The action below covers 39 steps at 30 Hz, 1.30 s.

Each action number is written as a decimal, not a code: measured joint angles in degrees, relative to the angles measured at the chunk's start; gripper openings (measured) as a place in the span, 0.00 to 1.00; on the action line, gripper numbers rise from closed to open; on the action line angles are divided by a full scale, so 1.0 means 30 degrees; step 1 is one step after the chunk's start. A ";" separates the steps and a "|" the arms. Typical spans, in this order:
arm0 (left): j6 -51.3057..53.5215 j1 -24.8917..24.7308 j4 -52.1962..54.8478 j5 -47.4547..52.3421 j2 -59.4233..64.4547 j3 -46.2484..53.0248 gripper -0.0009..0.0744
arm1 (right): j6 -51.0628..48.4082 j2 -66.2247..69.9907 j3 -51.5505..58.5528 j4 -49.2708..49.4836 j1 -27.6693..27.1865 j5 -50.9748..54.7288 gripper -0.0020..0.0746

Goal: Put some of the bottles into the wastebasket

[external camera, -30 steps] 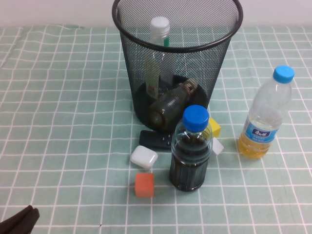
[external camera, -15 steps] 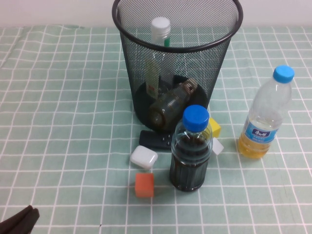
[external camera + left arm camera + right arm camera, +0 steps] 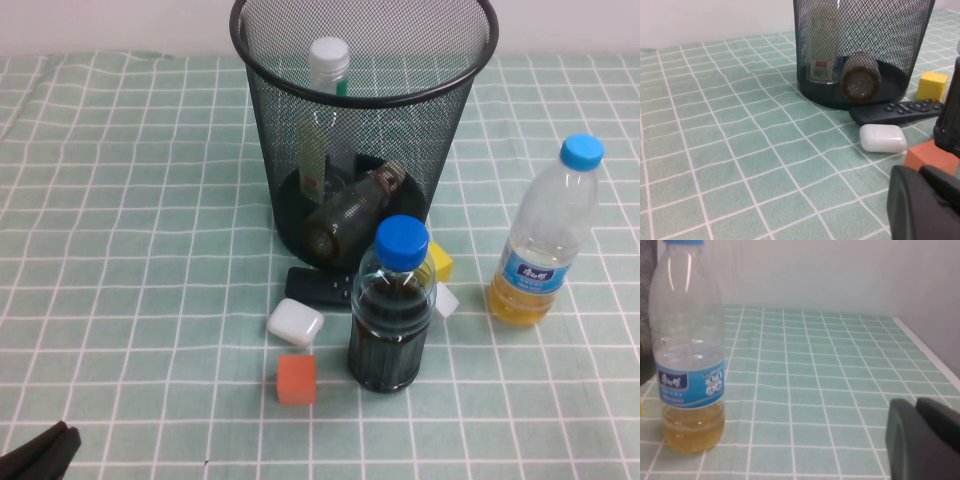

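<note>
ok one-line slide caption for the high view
Two bottles in the wastebasket; left claw parked at the near corner, right claw out of view.

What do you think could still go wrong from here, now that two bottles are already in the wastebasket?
The blue-capped bottle stands upright close in front of the wastebasket, with the remote, white case and orange cube crowded beside it. If the left claw, low at the near left corner, reaches in, it might tip that bottle. The right claw sits near the yellow-liquid bottle and could knock it over.
</note>
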 joint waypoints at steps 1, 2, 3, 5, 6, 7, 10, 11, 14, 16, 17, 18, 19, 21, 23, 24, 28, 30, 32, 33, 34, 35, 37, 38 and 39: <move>0.0000 0.0000 0.0000 0.0000 0.0000 0.0000 0.01 | 0.0077 -0.0330 -0.0144 0.0127 0.0001 0.1262 0.02; 0.0000 0.0000 0.0000 0.0000 0.0000 0.0000 0.01 | 0.0077 -0.0586 -0.0101 0.0087 -0.0038 0.1663 0.02; 0.0000 0.0000 0.0000 0.0000 0.0000 0.0000 0.01 | 0.0077 -0.0860 -0.0065 0.0087 -0.0113 0.2128 0.02; 0.0000 0.0000 0.0000 0.0000 0.0000 0.0000 0.01 | 0.0077 -0.1348 -0.0065 0.0209 -0.0228 0.2877 0.02; 0.0000 0.0000 0.0000 0.0000 0.0000 0.0000 0.01 | 0.0077 -0.1533 -0.0065 0.0284 -0.0292 0.3411 0.02; 0.0000 0.0000 0.0000 0.0000 0.0000 0.0000 0.01 | 0.0077 -0.1533 -0.0065 0.0284 -0.0294 0.3863 0.02; 0.0000 0.0000 0.0000 0.0000 0.0000 0.0000 0.01 | 0.0077 -0.1533 -0.0065 0.0171 -0.0294 0.5549 0.02; 0.0000 0.0000 0.0000 0.0000 0.0000 0.0000 0.01 | 0.0077 -0.1533 -0.0065 0.0171 -0.0294 0.6258 0.02; 0.0000 0.0000 0.0000 0.0036 0.0000 0.0000 0.01 | 0.0077 -0.1492 -0.0101 0.0171 -0.0294 0.6841 0.02; 0.0000 0.0000 0.0000 0.0036 0.0000 0.0000 0.01 | 0.0077 -0.1492 -0.0101 0.0171 -0.0294 0.6841 0.02; 0.0000 0.0000 0.0000 0.0036 0.0000 0.0000 0.01 | 0.0077 -0.1492 -0.0101 0.0171 -0.0294 0.6841 0.02; 0.0000 0.0000 0.0000 0.0036 0.0000 0.0000 0.01 | 0.0077 -0.1492 -0.0101 0.0171 -0.0294 0.6841 0.02; 0.0000 0.0000 0.0000 0.0036 0.0000 0.0000 0.01 | 0.0077 -0.1492 -0.0101 0.0171 -0.0294 0.6841 0.02; 0.0000 0.0000 0.0000 0.0036 0.0000 0.0000 0.01 | 0.0077 -0.1492 -0.0101 0.0171 -0.0294 0.6841 0.02; 0.0000 0.0000 0.0000 0.0036 0.0000 0.0000 0.01 | 0.0077 -0.1492 -0.0101 0.0171 -0.0294 0.6841 0.02; 0.0000 0.0000 0.0000 0.0036 0.0000 0.0000 0.01 | 0.0077 -0.1492 -0.0101 0.0171 -0.0294 0.6841 0.02; 0.0000 0.0000 0.0000 0.0036 0.0000 0.0000 0.01 | 0.0077 -0.1492 -0.0101 0.0171 -0.0294 0.6841 0.02; 0.0000 0.0000 0.0000 0.0036 0.0000 0.0000 0.01 | 0.0077 -0.1492 -0.0101 0.0171 -0.0294 0.6841 0.02; 0.0000 0.0000 0.0000 0.0036 0.0000 0.0000 0.01 | 0.0077 -0.1492 -0.0101 0.0205 -0.0294 0.6841 0.02; 0.0000 0.0000 0.0000 0.0036 0.0000 0.0000 0.01 | 0.0077 -0.1492 -0.0101 0.0205 -0.0294 0.6841 0.02; 0.0000 0.0000 0.0000 0.0036 0.0000 0.0000 0.01 | 0.0077 -0.1492 -0.0101 0.0205 -0.0294 0.6841 0.02; 0.0000 0.0000 0.0000 0.0036 0.0000 0.0000 0.01 | 0.0077 -0.1492 -0.0101 0.0205 -0.0294 0.6841 0.02; 0.0000 0.0000 0.0000 0.0036 0.0000 0.0000 0.01 | 0.0077 -0.1492 -0.0101 0.0205 -0.0294 0.6841 0.02; 0.0000 0.0000 0.0000 0.0036 0.0000 0.0000 0.01 | 0.0077 -0.1492 -0.0101 0.0205 -0.0294 0.6841 0.02; 0.0000 0.0000 0.0000 0.0036 0.0000 0.0000 0.01 | 0.0077 -0.1492 -0.0101 0.0205 -0.0294 0.6841 0.02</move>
